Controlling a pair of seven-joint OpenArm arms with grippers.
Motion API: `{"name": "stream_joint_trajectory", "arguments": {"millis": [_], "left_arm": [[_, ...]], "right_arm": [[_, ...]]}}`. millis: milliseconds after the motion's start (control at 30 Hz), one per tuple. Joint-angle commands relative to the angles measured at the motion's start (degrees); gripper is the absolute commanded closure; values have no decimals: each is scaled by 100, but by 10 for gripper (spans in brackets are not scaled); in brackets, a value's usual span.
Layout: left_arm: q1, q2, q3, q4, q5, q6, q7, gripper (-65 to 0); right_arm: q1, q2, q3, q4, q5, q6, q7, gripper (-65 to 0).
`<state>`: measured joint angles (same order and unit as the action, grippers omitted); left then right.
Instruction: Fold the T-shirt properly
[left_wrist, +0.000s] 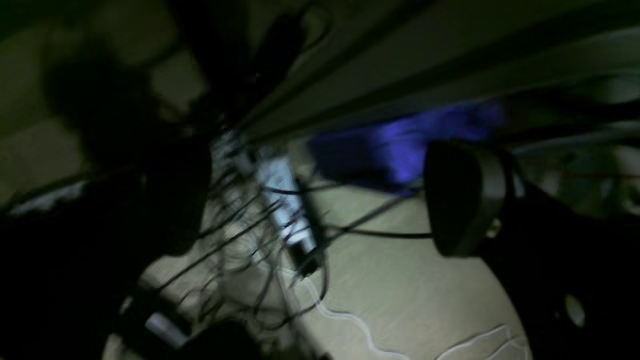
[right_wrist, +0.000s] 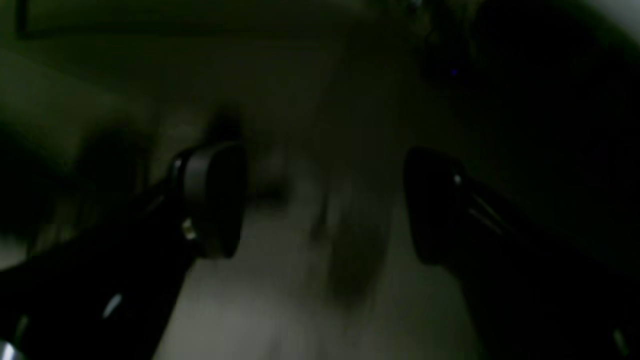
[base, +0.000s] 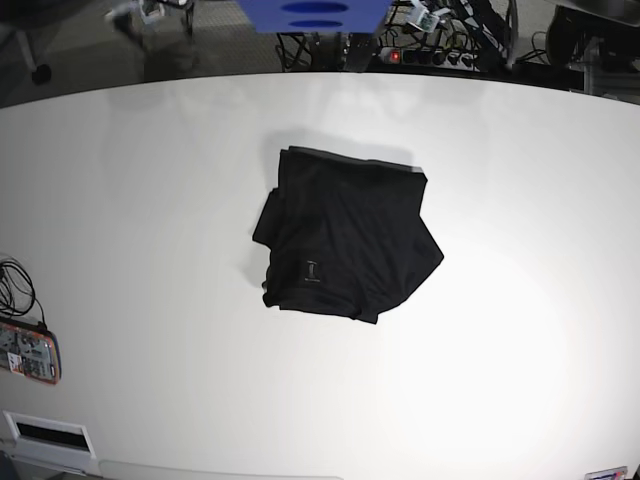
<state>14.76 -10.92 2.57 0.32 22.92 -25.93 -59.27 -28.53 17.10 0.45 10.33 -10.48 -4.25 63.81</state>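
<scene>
Base view: black tee (base: 345, 235) lies bunched mid surface (base: 530, 300), a bit nearer the far edge, folded over itself w/ uneven corners sticking out L & R; small label patch (base: 312, 271) shows near its lower left part. Blue thing (base: 315, 15) at top centre, cables (base: 490, 30) beyond the far edge. At pic's left edge, black cord (base: 17, 290) just above a case (base: 30, 352) of small stuff; white box (base: 50, 440) w/ dark slot in the lower left corner. Both tools partly in this view, at the top edge.

L wrist view: left tool (left_wrist: 317, 200) wide, nothing btwn the fingers. Past it, blurry: tangled wires, a power strip (left_wrist: 287, 200), a blue-purple item (left_wrist: 400, 145), white cable (left_wrist: 350, 317) on the floor (left_wrist: 400, 280).

R wrist view: v. dark & blurred; right tool (right_wrist: 325, 205) well apart too, holding nothing. Backdrop too smeared to name.
</scene>
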Motion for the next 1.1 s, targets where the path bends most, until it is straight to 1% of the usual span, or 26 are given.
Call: {"name": "stream_joint_trajectory", "arguments": {"millis": [0,67,133,200,233,267,300,333,400,433,500,533,567,600,667,733,900,967,1067], "left_arm": [[93,-12,29,-19,42,-40,-135,-650],[75,-12,20,140,42,-40,-12,-650],[84,-20,29,403,42,-40,463,-650],[75,-20,29,588,42,-40,1289,-650],[66,-20,29,650,51,-40,1808,-650],[49,-12,29,729,51,-40,2300,-650],[-4,-3,29,790,51,-40,2924,-650],[-65,6,29,799,51,-40,3540,-650],[-259,6,38,861,51,-40,4814,-650],[-400,6,108,949,51,-40,5228,-650],[-567,6,363,1089,51,-40,5746,-650],[-602,6,460,1124,51,-40,5922,-650],[-654,15,574,1116,51,-40,6116,-650],[-716,15,662,1107,51,-40,6274,-650],[-795,94,829,1107,51,-40,6573,-650],[-804,129,934,1133,51,-40,6740,-650],[-848,191,1260,1107,51,-40,6792,-650],[-857,270,1409,1107,51,-40,6792,-650],[-857,252,1664,1107,51,-40,6784,-650]], "right_arm": [[-17,44,-23,-220,-20,-1,208,-466],[264,-106,-32,-483,-20,-1,199,-466],[449,-194,-23,-527,-20,-1,182,-466],[607,-203,-58,-562,-29,-1,129,-466],[642,-211,-58,-598,-38,-1,-38,-466],[651,-211,-58,-677,-38,-1,-364,-466],[660,-247,-58,-782,-38,-1,-865,-466],[686,-247,-67,-905,-38,-1,-1480,-466],[862,-264,-67,-1033,-55,-1,-3335,-466],[1012,-317,-67,-1033,-55,-1,-4293,-466],[1363,-449,-67,-1033,-55,-1,-5884,-466],[1513,-510,-67,-1033,-55,-1,-6421,-466],[1671,-572,-58,-1033,-55,-1,-6825,-466],[1803,-625,-32,-932,-46,-1,-6975,-466],[1935,-765,-14,-747,-20,8,-6992,-466],[1944,-923,-14,-624,-20,8,-6992,-466],[1952,-1161,-14,-580,-20,8,-6983,-466],[1961,-1266,-14,-580,-11,8,-6983,-466],[1961,-1328,-14,-580,-11,8,-6983,-466]]}}
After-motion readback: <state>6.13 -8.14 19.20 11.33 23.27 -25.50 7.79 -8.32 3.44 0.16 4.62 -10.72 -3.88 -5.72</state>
